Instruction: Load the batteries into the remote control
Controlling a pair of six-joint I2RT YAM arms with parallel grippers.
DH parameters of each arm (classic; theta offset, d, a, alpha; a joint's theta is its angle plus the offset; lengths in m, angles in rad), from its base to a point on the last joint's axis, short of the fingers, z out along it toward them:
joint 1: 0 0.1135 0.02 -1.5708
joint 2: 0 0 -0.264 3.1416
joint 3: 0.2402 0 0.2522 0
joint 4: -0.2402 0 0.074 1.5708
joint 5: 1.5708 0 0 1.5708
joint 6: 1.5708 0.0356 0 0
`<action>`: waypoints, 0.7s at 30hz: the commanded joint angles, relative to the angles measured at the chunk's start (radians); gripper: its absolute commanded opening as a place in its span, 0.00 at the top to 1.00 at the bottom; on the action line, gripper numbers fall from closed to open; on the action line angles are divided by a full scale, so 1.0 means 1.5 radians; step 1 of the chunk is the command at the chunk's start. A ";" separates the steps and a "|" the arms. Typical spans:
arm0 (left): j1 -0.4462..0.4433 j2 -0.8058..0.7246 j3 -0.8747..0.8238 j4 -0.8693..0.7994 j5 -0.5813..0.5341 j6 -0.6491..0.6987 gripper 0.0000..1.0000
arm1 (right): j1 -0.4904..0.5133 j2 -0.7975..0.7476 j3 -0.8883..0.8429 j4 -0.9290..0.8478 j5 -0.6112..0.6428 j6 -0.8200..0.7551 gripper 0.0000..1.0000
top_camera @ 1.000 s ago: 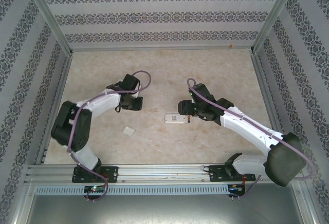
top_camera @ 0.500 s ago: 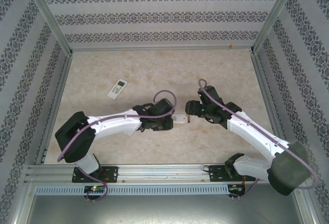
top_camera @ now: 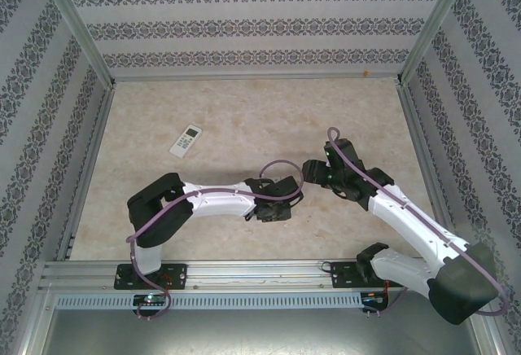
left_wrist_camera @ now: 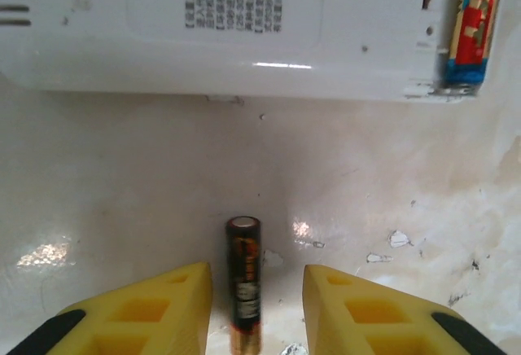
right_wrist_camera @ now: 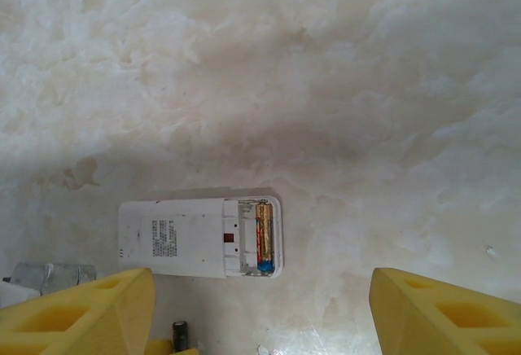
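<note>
A white remote control (left_wrist_camera: 212, 29) lies face down with its battery bay open at the right end. One orange, red and blue battery (left_wrist_camera: 472, 21) sits in that bay. The same remote (right_wrist_camera: 199, 237) and battery (right_wrist_camera: 263, 237) lie below my right gripper (right_wrist_camera: 260, 310), which hangs open and wide above them. A second battery (left_wrist_camera: 244, 286), dark with an orange end, lies on the table just short of the remote. My left gripper (left_wrist_camera: 257, 298) is open around it, with the left finger close and the right finger clear of it. Its dark tip (right_wrist_camera: 180, 335) shows in the right wrist view.
Another white remote (top_camera: 186, 140) lies at the back left of the marbled table (top_camera: 244, 111). The left gripper (top_camera: 279, 202) and right gripper (top_camera: 313, 173) are close together at the table's middle. Patterned walls and metal rails enclose the table.
My left arm swung from the back left to the middle, beside the open remote, uncovering the other remote. Its jaws opened, leaving a battery on the table. The right gripper drew back slightly to the right.
</note>
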 commanded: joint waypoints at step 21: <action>0.216 -0.436 -0.215 0.141 0.105 0.347 0.22 | 0.275 0.156 -0.043 -0.034 0.037 0.148 0.46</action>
